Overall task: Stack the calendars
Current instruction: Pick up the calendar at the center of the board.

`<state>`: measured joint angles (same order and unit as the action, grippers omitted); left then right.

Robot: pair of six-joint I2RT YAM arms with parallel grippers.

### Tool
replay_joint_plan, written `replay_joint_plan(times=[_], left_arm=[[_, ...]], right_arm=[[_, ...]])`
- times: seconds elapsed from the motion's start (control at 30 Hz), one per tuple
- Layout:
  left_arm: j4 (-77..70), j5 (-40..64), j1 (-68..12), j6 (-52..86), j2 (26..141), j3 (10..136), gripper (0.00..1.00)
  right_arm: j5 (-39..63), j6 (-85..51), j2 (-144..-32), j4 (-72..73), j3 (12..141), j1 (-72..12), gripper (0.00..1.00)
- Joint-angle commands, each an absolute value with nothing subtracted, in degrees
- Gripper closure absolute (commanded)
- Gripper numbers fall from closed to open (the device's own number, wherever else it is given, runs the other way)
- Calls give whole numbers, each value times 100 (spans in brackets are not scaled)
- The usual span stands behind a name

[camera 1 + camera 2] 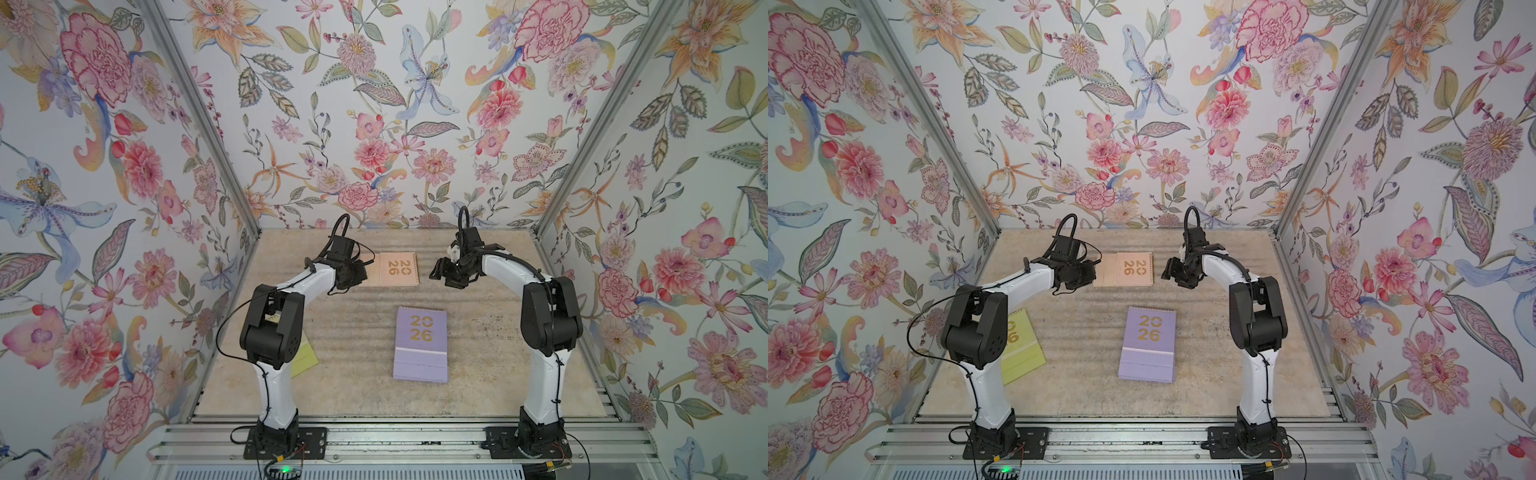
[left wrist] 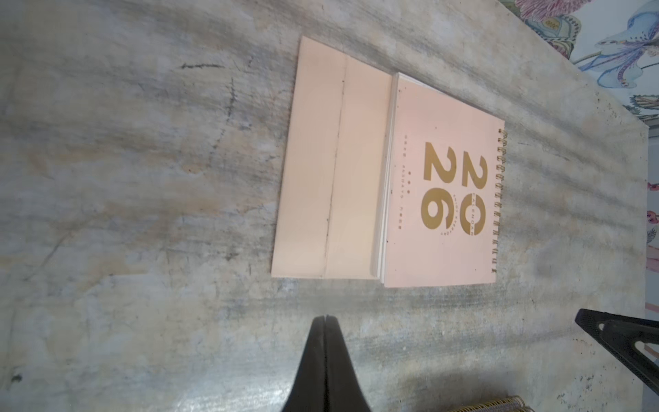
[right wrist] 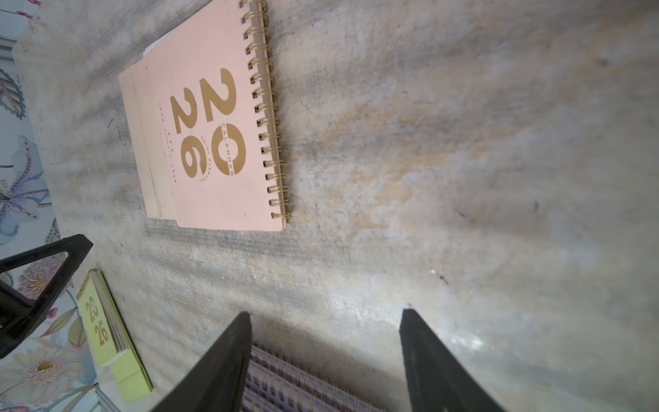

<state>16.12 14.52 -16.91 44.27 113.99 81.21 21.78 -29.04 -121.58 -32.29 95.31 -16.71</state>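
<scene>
Tabletop [image 1: 478, 332] open round peach calendar [image 1: 399, 269] edges, L fingers [image 2: 313, 360] pressed together, R fingers [image 3: 428, 356] spread

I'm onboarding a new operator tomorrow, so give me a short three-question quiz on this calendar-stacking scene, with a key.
1. Choose one: which colour of calendar lies nearest the left arm's base? A peach; B yellow-green; C purple.
2. True or false: the right gripper is clamping a calendar.
3. Fill in: the left gripper has its fingers pressed ___.
Key: 1 B, the yellow-green calendar. 2 False; its fingers stand apart with nothing between them. 3 Together.
</scene>
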Motion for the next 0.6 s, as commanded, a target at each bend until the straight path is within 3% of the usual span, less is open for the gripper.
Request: replay_joint_plan(times=[0.0,0.57], left_arm=[[1570,1572,-1540,4296,11790,8515,100],[2048,1509,-1397,4273,13309,10023,100]], right_arm=[[2553,-3051,-12588,-3310,10088,-1621,34],[3360,-3408,-14111,-3300,11615,-1651,32]])
